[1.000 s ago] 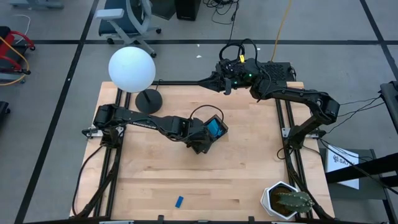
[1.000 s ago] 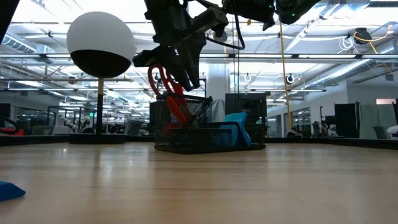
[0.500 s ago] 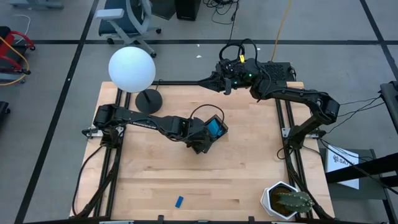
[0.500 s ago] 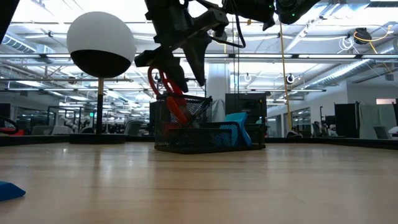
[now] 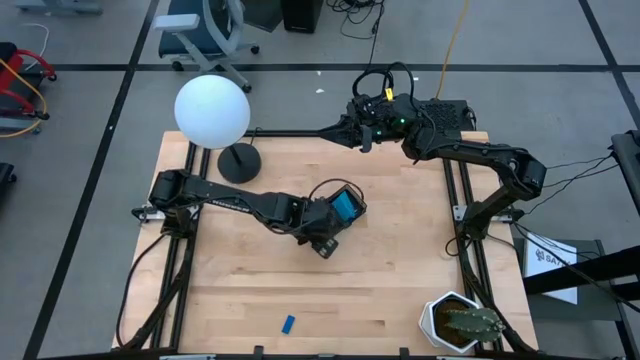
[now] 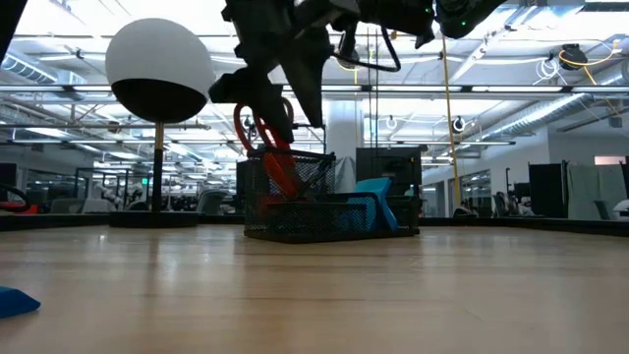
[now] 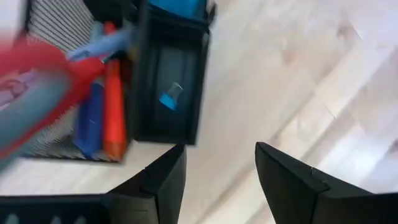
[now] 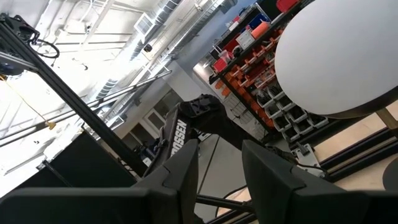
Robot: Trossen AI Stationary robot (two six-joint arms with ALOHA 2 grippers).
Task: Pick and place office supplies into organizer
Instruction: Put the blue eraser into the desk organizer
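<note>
The black mesh organizer stands mid-table. Red-handled scissors stand in its tall compartment with the handles up, beside an orange marker and a blue pen. A blue notepad leans in a lower compartment, and a small blue item lies in the middle one. My left gripper hovers open just above the organizer's near side, empty. My right gripper is raised over the far edge, open and empty. A small blue eraser lies on the table near the front.
A white globe lamp on a round black base stands at the far left. A potted cactus sits at the near right corner. Bare wood lies between the organizer and the eraser.
My left gripper has opened and let go of the scissors, which stay standing in the organizer. It has drawn back a little toward the table's near edge.
</note>
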